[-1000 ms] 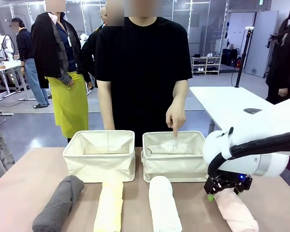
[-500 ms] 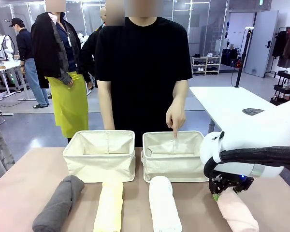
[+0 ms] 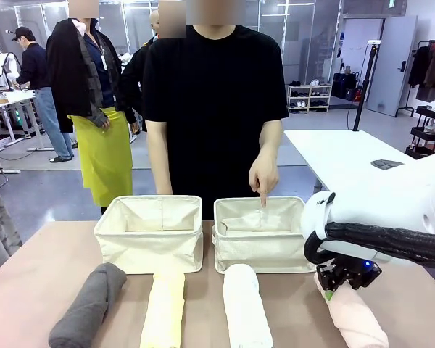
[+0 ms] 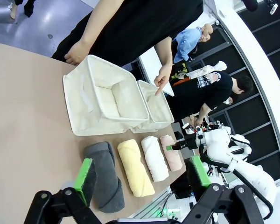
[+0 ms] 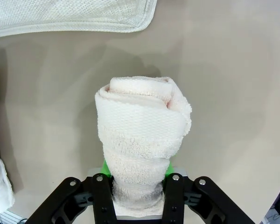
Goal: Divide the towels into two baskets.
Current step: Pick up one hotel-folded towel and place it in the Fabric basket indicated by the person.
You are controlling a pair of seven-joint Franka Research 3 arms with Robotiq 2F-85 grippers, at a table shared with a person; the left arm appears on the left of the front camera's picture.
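On table [image 3: 43, 268], two baskets [image 3: 148, 246] [image 3: 264, 250], four towels [image 3: 87, 304] [image 3: 164, 308] [image 3: 246, 308] [image 3: 357, 319], pink towel [image 5: 140, 140] gripped

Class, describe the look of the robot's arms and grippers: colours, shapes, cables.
The right arm has a smooth, rounded white shell, with a black ribbed cable hose along it. The right gripper and left gripper are black with green pads; the right one carries a small blue light.

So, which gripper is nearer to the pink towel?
Right. The right gripper is shut on the pink towel; the left gripper is open, far off, nearer the grey towel.
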